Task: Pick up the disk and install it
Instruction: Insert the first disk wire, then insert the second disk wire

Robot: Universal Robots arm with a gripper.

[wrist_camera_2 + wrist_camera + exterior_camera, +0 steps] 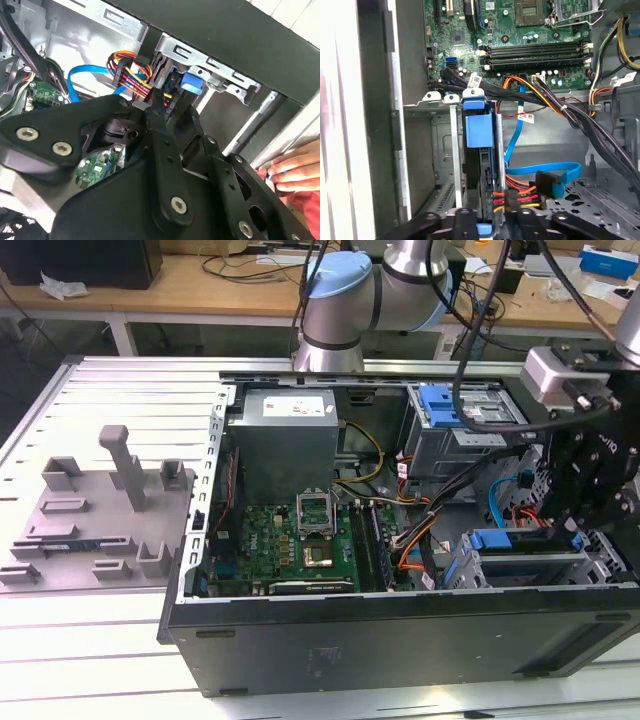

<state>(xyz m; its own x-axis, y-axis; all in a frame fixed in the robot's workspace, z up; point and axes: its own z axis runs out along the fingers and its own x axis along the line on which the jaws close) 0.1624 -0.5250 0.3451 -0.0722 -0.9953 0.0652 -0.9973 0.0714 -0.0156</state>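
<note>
Already the flat, blue-framed disk [479,150] stands edgewise in its metal bay [437,150] — claw [487,220] behind.

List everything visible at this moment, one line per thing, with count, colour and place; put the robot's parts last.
Computer case: one, black, open, on the table.
Disk: one, blue bracket, standing in the drive cage by the case wall.
Drive cage: one, grey metal, at the exterior view's right.
Circuit board: one, green, on the case floor.
Power supply: one, grey, at the case's far side.
Cables: several, blue, orange, red, yellow and black, beside the cage.
Grey fixture: one, on the table at the exterior view's left.
Table: one, white, slatted.
Person's hand: one, outside the case.
Gripper: one, black, at the disk's end.
Arm: one, silver and light blue, behind the case.
</note>
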